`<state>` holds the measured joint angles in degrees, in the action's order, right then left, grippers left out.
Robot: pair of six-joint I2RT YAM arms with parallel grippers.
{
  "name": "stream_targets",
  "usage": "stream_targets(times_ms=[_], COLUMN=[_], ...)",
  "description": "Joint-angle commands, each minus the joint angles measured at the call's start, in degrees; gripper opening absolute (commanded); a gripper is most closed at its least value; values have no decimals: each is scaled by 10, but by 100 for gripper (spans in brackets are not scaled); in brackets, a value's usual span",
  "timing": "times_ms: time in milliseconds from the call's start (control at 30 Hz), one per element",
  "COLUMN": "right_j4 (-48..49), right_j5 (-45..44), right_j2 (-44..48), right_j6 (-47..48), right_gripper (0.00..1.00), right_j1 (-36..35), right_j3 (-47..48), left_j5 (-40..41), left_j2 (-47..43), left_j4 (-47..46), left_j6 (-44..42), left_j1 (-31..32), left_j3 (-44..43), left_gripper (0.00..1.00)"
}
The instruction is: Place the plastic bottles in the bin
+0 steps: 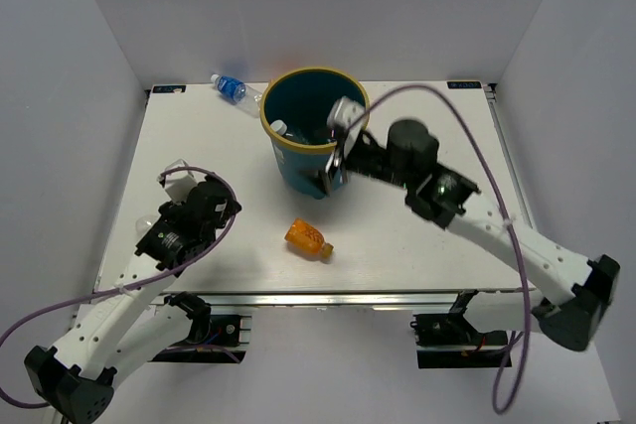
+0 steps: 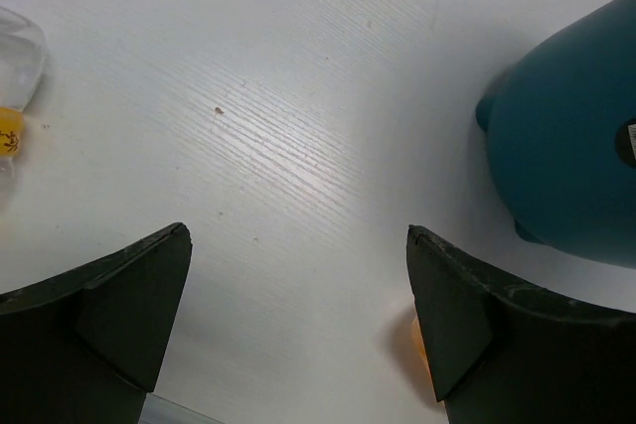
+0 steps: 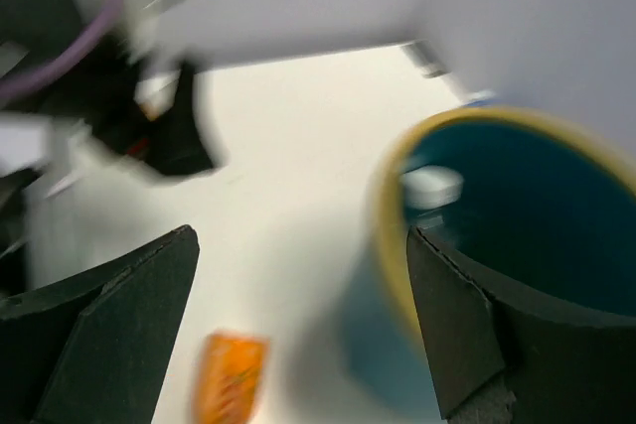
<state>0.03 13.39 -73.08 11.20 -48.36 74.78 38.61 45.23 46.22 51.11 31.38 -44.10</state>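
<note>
- Right gripper [image 3: 298, 245]: fingers apart, empty, at 3 o'clock on the bin [image 1: 296, 166] rim; wrist view blurred.
- Left gripper [image 2: 298, 245]: apart, empty.
- Orange bottle [image 1: 306, 237] at bin's 6 o'clock; blue-labelled bottle [image 1: 232, 87] at 10, neck behind rim.

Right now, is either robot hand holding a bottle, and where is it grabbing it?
Nothing is held. The left arm's fingers and the right arm's fingers are spread apart, with nothing between them.
</note>
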Motion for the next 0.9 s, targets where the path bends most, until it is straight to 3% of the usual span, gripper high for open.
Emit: stream_targets(times_ms=[0, 67, 267, 467, 667, 767, 867], right_j4=[18, 23, 16, 52, 80, 83, 67], right_j5=[13, -19, -88, -118, -101, -92, -65], right_j2=[32, 31, -57, -191, -261, -290, -287], right_j6=[5, -6, -68, -66, -108, -122, -126], right_gripper=[89, 89, 89, 89, 86, 79, 55], right_j1=[-64, -88, -110, -110, -110, -110, -111], right_j3=[-125, -190, -232, -221, -211, -199, -180], left_j5=[1, -10, -47, -60, -35, -42, -56], left_j2=[-16, -18, 29, 66, 76, 84, 86], left_j4=[-3, -26, -64, -55, -27, -8, -2], left_j6=[8, 2, 4, 14, 32, 32, 18], left_j1=[-1, -2, -2, -3, -17, -51, -101], left_j3=[-22, -19, -1, 3, 4, 2, -2], left_gripper=[98, 98, 98, 98, 98, 98, 98])
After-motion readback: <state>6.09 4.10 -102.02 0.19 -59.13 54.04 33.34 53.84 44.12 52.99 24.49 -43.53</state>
